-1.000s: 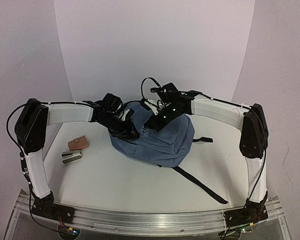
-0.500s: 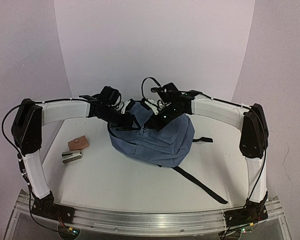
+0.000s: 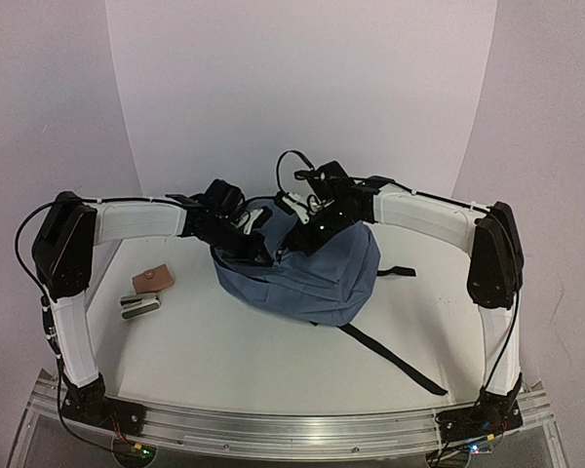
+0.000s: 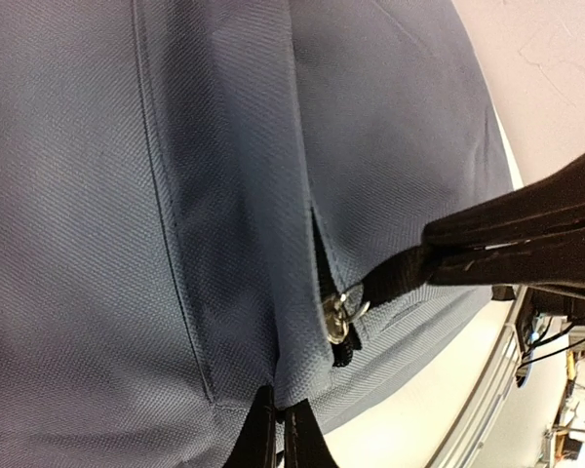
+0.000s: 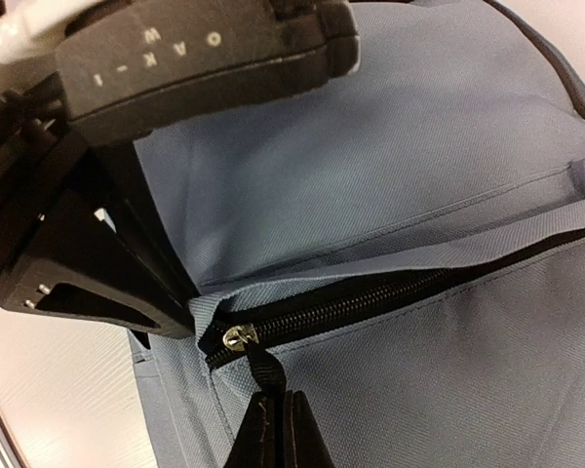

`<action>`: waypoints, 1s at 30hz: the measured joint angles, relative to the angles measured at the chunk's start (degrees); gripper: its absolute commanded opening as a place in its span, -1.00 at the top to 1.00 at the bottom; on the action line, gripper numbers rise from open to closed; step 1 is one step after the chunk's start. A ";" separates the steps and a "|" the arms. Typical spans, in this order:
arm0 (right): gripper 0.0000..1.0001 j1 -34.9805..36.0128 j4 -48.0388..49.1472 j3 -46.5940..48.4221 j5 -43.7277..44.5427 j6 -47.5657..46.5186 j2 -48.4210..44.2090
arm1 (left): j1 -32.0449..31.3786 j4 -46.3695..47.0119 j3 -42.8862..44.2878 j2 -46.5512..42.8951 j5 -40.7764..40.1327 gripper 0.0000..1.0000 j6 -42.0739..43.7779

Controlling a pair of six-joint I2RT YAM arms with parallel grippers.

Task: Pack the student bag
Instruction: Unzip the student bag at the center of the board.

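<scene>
Student bag (image 3: 322,278) lies slumped at the middle of the table (image 3: 224,366), with both arms reaching in over its far, upper end. The left gripper (image 4: 278,414) has its fingers pressed together on a fold of the slate-blue fabric at the bag's edge, just beside the end of the zipper (image 5: 370,297). The right gripper (image 5: 276,402) comes in from the opposite side, fingers clamped on the black pull tab (image 5: 261,369) that hangs from the metal slider (image 5: 236,336). The two sets of fingertips sit close to each other, the slider between them, and the tab runs taut from the slider to the right gripper's tips. In the right wrist view the zipper runs as a dark line across the cloth away from the slider. One long black strap (image 3: 390,361) trails from the bag toward the near right corner of the table. Well apart from the bag, near the left arm, lie a small brown pouch (image 3: 153,280) and a pale grey-and-white object (image 3: 139,305), too small to identify.
</scene>
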 measured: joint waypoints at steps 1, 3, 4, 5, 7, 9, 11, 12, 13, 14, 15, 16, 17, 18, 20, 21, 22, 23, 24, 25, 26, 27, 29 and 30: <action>1.00 -0.10 0.01 0.00 0.05 -0.01 0.00 | -0.06 0.28 -0.30 0.00 0.03 1.00 -0.15; 1.00 -0.59 -0.06 0.00 0.14 -0.01 0.00 | -0.20 1.02 -1.18 -0.07 0.19 1.00 -0.14; 1.00 -1.08 -0.10 0.00 0.14 -0.03 0.00 | -0.23 1.49 -1.70 -0.18 0.27 1.00 -0.14; 1.00 -1.66 -0.19 0.03 0.19 -0.05 0.00 | -0.26 1.98 -2.36 -0.37 0.33 1.00 -0.12; 1.00 -3.26 -0.72 0.86 0.44 -0.34 0.36 | -0.58 3.06 -4.12 -1.22 0.32 1.00 -0.10; 1.00 -5.45 -0.87 3.09 1.14 -1.00 1.46 | -1.03 3.49 -5.85 -2.32 0.33 0.99 -0.10; 1.00 -7.49 -1.21 5.45 1.06 -1.87 2.94 | -1.60 4.05 -7.11 -3.31 0.36 0.99 -0.10; 1.00 -8.18 -1.68 6.66 0.69 -2.37 3.81 | -1.95 4.77 -7.44 -3.64 0.31 1.00 -0.10; 1.00 -8.47 -2.22 7.76 0.72 -2.83 4.76 | -2.27 5.26 -7.44 -3.84 0.15 0.99 -0.10; 1.00 -8.60 -2.79 9.03 0.82 -3.27 5.78 | -2.52 5.55 -7.44 -4.07 -0.08 1.00 -0.10; 1.00 -8.67 -3.17 10.71 0.87 -3.63 7.14 | -2.86 5.62 -7.45 -4.25 -0.42 1.00 -0.10; 1.00 -8.71 -3.62 12.36 0.91 -4.08 8.38 | -3.15 5.64 -7.44 -4.39 -0.78 1.00 -0.10; 1.00 -8.73 -4.05 13.91 0.99 -4.33 9.61 | -3.52 5.78 -7.44 -4.42 -1.41 1.00 -0.12; 1.00 -8.73 -4.72 15.65 1.13 -4.67 10.78 | -3.79 5.90 -7.44 -4.42 -1.93 1.00 -0.12; 1.00 -8.96 -5.07 19.05 2.39 -5.28 13.02 | -4.71 5.43 -7.44 -4.42 -2.89 1.00 -0.14; 1.00 -9.24 -4.37 20.52 3.94 -5.48 13.96 | -5.27 4.46 -7.44 -4.44 -3.06 1.00 -0.14; 1.00 -9.87 -4.05 21.48 4.57 -5.66 14.49 | -6.16 3.92 -7.44 -4.44 -3.27 1.00 -0.30; 1.00 -10.58 -3.91 22.28 5.11 -5.81 14.84 | -6.83 3.63 -7.44 -4.44 -3.32 0.99 -0.52; 1.00 -11.35 -3.81 22.60 5.28 -5.89 14.93 | -7.52 3.54 -7.44 -4.48 -3.29 0.99 -1.12; 1.00 -11.95 -3.87 22.60 4.69 -5.95 14.87 | -8.21 3.95 -7.54 -4.60 -3.41 0.99 -1.87; 1.00 -12.37 -3.85 22.37 4.04 -5.96 14.71 | -8.60 4.56 -7.83 -4.76 -3.62 0.99 -2.60; 1.00 -12.61 -3.76 21.81 3.53 -5.93 14.53 | -8.78 5.29 -8.28 -5.02 -3.73 0.99 -3.26; 1.00 -12.75 -3.17 19.02 3.06 -5.91 13.26 | -8.72 6.24 -9.63 -5.86 -3.75 1.00 -4.76; 1.00 -12.77 -2.29 17.20 2.87 -5.87 12.40 | -8.64 6.53 -10.33 -6.22 -3.69 0.99 -5.28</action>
